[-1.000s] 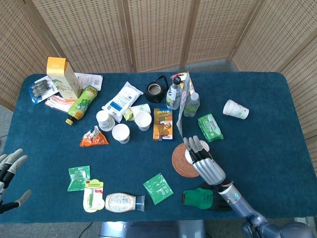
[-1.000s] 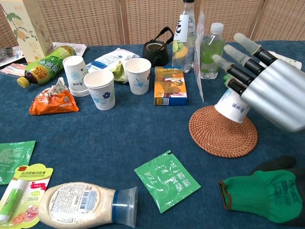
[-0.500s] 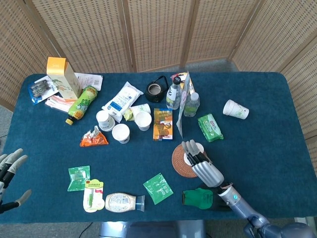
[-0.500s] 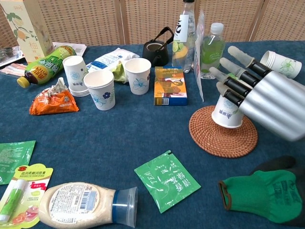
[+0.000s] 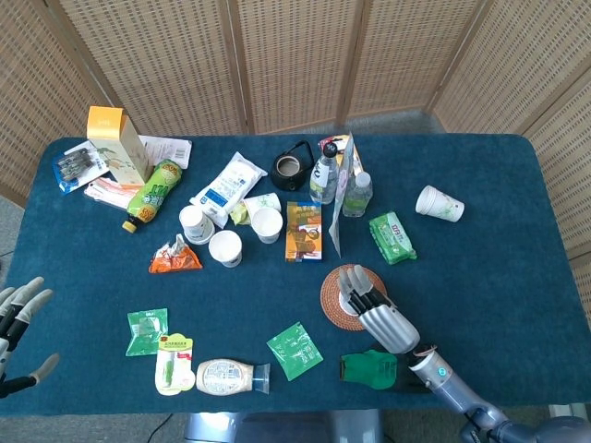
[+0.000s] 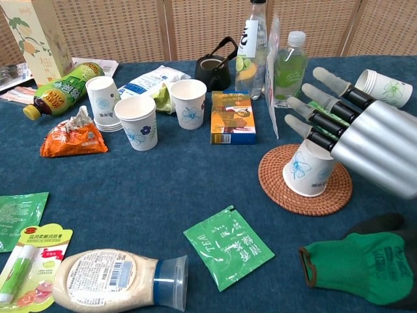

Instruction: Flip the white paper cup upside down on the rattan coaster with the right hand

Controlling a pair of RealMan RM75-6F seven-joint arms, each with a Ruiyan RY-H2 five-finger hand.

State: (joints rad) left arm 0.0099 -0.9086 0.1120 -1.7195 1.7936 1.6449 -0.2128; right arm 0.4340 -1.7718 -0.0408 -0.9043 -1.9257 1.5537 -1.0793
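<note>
Metal right hand (image 6: 371, 147), fingers (image 6: 319, 120) splayed atop tilted white paper cup (image 6: 307, 171) on round woven rattan coaster (image 6: 277, 179).

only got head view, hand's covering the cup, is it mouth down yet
Observer: Yes. In the chest view the cup has its mouth toward the coaster and its base up under the right hand.
Operator: sitting flat?
Observer: No, it is tilted, with its base leaning toward the hand that holds it.
Operator: where are the fingers
Observer: The fingers stretch out over the base end; the thumb is hidden behind the cup.
</note>
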